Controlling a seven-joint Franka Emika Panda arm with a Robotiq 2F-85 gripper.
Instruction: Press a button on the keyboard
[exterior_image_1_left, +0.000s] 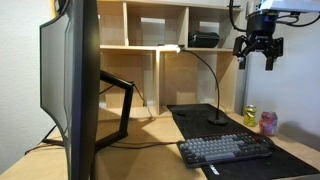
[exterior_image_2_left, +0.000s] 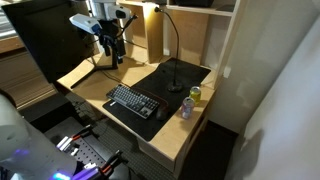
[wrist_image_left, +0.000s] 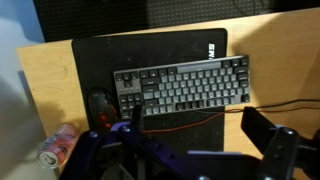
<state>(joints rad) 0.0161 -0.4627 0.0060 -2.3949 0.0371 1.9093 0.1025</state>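
End effector hangs high over the tabletop, well above the keyboard and touching nothing. Its fingers are spread wide and hold nothing; the wrist view shows the two of them framing the scene from the near edge, with open air between. The keyboard lies flat on the black desk mat, toward the mat's near edge, to the right of the big monitor in an exterior view. A gooseneck lamp stands on the mat behind it, and a yellow can and a pink can sit beside the mat at the far right. My read on progress: nothing is pressed yet, and the job is at its very start. What remains is the whole descent, choosing a key, probably bringing the fingers together so one tip meets one keycap, then pushing down and lifting off. Individual keys are large enough to single out in the wrist view.
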